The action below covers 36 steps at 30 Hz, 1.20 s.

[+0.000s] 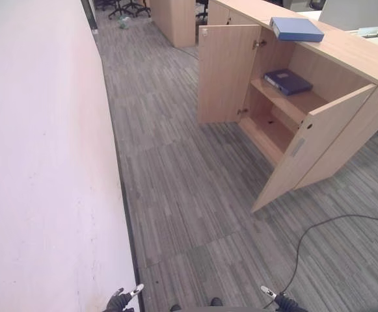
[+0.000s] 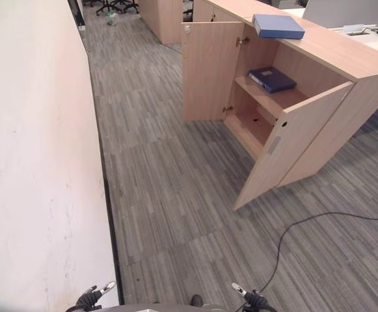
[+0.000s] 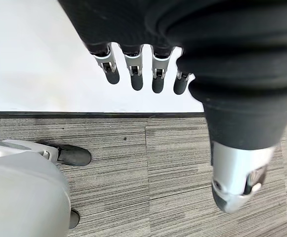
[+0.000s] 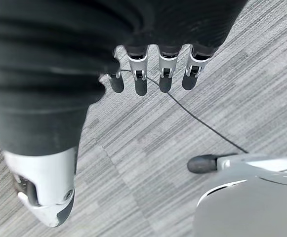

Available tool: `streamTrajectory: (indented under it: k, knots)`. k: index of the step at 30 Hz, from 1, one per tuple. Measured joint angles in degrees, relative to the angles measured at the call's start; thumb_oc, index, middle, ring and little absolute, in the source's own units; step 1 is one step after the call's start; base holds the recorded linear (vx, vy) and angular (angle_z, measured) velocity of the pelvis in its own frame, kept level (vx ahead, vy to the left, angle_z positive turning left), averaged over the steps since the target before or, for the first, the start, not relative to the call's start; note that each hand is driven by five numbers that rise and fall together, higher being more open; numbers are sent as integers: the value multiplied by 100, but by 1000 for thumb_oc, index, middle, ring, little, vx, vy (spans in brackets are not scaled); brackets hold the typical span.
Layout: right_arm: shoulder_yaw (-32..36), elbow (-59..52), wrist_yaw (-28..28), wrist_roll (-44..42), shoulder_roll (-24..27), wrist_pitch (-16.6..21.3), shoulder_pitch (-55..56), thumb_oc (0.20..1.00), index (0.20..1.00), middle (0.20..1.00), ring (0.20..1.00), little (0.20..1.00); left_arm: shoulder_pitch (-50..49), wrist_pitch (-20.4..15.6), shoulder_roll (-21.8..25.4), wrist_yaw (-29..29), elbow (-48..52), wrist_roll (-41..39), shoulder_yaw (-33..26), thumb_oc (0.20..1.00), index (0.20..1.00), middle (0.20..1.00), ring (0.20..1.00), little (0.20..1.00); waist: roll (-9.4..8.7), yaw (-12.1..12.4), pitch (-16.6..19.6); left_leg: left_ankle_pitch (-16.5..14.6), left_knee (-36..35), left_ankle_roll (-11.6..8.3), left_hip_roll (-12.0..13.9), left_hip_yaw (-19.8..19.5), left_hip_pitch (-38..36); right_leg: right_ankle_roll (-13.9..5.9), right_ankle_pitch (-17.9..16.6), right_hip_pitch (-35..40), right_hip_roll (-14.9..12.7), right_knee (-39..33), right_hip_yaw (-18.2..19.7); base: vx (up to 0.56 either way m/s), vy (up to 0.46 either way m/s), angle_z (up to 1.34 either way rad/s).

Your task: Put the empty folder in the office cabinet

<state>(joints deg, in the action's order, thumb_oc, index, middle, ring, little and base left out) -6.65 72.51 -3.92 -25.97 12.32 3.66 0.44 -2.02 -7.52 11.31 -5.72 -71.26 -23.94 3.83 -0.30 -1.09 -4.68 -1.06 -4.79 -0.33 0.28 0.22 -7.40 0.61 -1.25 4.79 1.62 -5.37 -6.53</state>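
Note:
A light blue folder (image 1: 297, 28) lies flat on top of the wooden office cabinet (image 1: 345, 52). The cabinet stands ahead on the right with both doors swung open. On its upper shelf lies a dark blue folder (image 1: 287, 81). My left hand (image 1: 122, 299) hangs low at the bottom edge, near the white wall. My right hand (image 1: 278, 300) hangs low at the bottom right. Both are far from the cabinet. In the wrist views the left hand's fingers (image 3: 136, 74) and the right hand's fingers (image 4: 153, 74) are straight and hold nothing.
A white wall (image 1: 39, 162) runs along the left side. Grey carpet floor (image 1: 189, 188) lies between me and the cabinet. The near open door (image 1: 312, 146) juts out toward me. Another wooden cabinet (image 1: 174, 19) and office chairs (image 1: 120, 8) stand far back.

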Motion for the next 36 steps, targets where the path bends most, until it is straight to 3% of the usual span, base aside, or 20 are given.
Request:
streamTrajectory:
  k: [6,19,36]
  knots:
    - [-2,-1,-3,0,-5,0,-11,1000,1000,1000,1000,1000,-7,-2,3,-145,-4,20,11,1000,1000,1000,1000,1000,0,8,1,0,0,0,0,-7,5,-3,2,-4,-1,0,-7,0,0,0]
    - [-28,3,124,9,1,-5,35,1000,1000,1000,1000,1000,5,60,13,179,-96,307,133,1000,1000,1000,1000,1000,85,-6,98,0,0,0,0,-1,-4,8,-4,-20,0,0,-1,0,0,0]
    - [-32,4,153,13,6,-11,69,1000,1000,1000,1000,1000,11,62,34,173,-96,452,176,1000,1000,1000,1000,1000,50,-5,147,-1,27,-1,11,-2,103,6,21,-91,9,-1,-2,14,-33,1]
